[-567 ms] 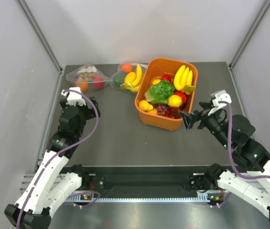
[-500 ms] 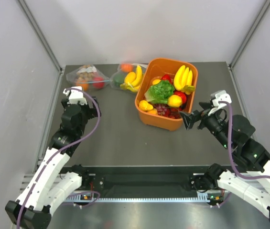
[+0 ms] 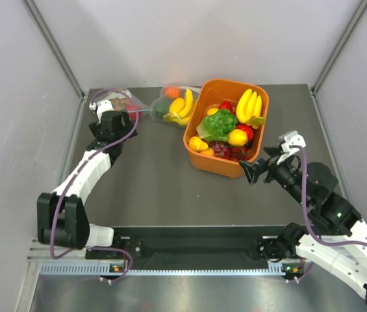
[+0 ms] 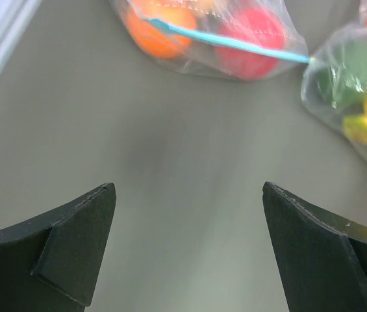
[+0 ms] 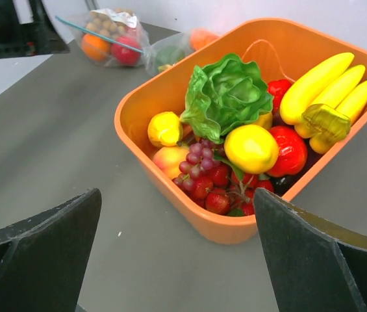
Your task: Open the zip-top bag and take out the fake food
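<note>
The zip-top bag (image 3: 126, 104) lies at the table's back left, clear with a teal zip strip (image 4: 235, 44). Inside it I see a round orange (image 4: 157, 31), a red apple (image 4: 256, 40) and a pale grape bunch (image 5: 100, 25). My left gripper (image 3: 117, 119) is open and empty, just short of the bag, which sits beyond its fingertips in the left wrist view (image 4: 188, 188). My right gripper (image 3: 251, 170) is open and empty in front of the orange bin, as the right wrist view (image 5: 177, 195) shows. The bag also shows in the right wrist view (image 5: 108, 40).
A second clear bag with yellow bananas (image 3: 173, 104) lies right of the zip-top bag, against the orange bin (image 3: 222, 170). The bin holds lettuce, bananas, lemons, grapes and strawberries. Grey walls close in the table's sides and back.
My left arm has stretched forward toward the back left, bringing its open gripper up to the zip-top bag. My right gripper has shifted slightly left and lower.
</note>
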`<move>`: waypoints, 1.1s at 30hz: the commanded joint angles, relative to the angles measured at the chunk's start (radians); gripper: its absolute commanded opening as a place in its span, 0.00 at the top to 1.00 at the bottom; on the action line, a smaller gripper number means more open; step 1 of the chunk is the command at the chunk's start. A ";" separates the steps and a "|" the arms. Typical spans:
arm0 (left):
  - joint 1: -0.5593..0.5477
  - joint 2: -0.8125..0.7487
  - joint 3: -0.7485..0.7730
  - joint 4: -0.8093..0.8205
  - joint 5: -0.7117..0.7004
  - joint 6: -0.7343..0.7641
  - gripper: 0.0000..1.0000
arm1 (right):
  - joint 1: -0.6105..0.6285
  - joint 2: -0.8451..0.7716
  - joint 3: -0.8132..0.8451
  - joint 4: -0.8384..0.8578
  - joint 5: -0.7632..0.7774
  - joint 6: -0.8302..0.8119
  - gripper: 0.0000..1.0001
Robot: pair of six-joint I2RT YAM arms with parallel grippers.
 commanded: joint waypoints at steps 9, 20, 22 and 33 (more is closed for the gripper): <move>0.021 0.249 0.152 0.280 -0.061 -0.105 0.01 | 0.011 -0.040 -0.005 0.058 -0.100 0.012 0.00; 0.053 0.392 0.216 0.391 -0.102 -0.155 0.15 | 0.011 -0.049 0.003 0.033 -0.136 0.004 0.00; 0.055 0.426 0.245 0.403 -0.101 -0.152 0.23 | 0.009 -0.048 0.006 0.022 -0.153 0.004 0.00; 0.088 0.527 0.345 0.397 -0.099 -0.046 0.65 | 0.011 -0.005 0.009 0.012 -0.203 0.000 0.01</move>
